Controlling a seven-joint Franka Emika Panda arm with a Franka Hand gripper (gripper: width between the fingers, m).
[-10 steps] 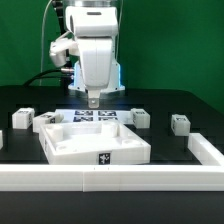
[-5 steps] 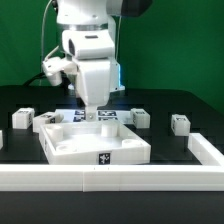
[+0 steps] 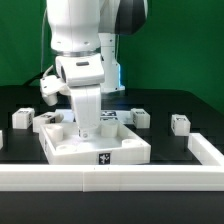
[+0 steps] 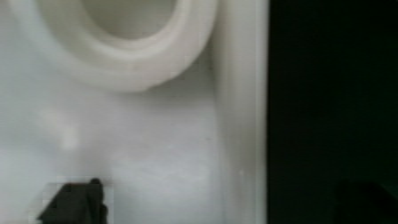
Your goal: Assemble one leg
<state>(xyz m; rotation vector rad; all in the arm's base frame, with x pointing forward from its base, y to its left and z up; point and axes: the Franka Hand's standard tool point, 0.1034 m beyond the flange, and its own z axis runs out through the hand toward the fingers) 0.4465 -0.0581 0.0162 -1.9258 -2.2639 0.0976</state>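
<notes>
Arm reaching straight down over the white panel (image 3: 95,148), with the gripper (image 3: 88,130) low at its top face.

The exterior view does not show how far the claw is spread. The wrist view shows only one dark fingertip (image 4: 71,202) over the panel beside a round socket (image 4: 134,35), so its grasp cannot be told. Four legs (image 3: 140,117) stand apart from the gripper on the black table (image 3: 170,145), two on each side of the panel. A black-and-white square tag (image 3: 105,157) marks the panel's front edge.
</notes>
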